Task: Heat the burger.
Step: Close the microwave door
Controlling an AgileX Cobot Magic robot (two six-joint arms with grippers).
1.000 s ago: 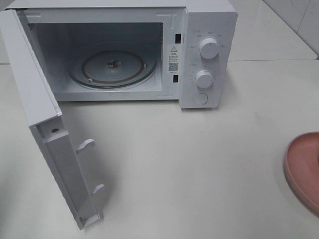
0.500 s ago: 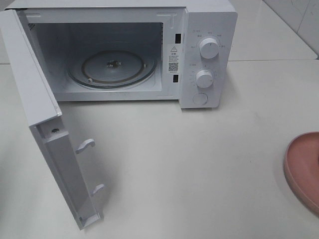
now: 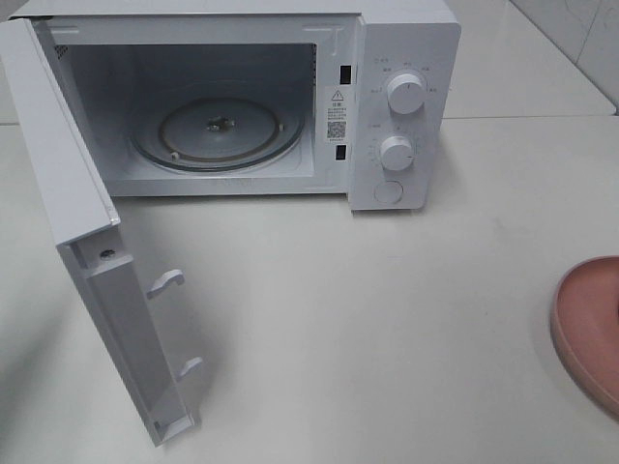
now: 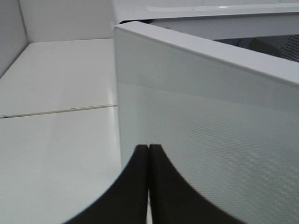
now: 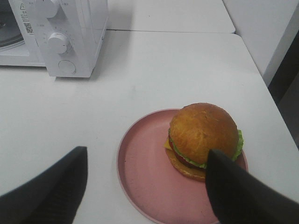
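From the high camera we see the white microwave (image 3: pixel 251 101) at the top of the frame, its door (image 3: pixel 92 261) swung wide at left over the table (image 3: pixel 368 329), its glass turntable (image 3: pixel 218 130) bare, and a pink plate (image 3: pixel 588 329) cut off at the right edge. In the left wrist view, our left tool (image 4: pixel 148 154) sits pressed shut on nothing beside the door. In the right wrist view, our right tool (image 5: pixel 147 186) gapes wide and empty above the plate, where the burger (image 5: pixel 204 140) rests at lower right.

Pincer: left gripper (image 4: pixel 148 154), dark fingertips pressed together, nothing between them.
Just ahead: white microwave door (image 4: pixel 210 135), its dotted panel close beyond the tips.
To one side: pale tabletop (image 4: pixel 51 154), crossed by a thin seam.
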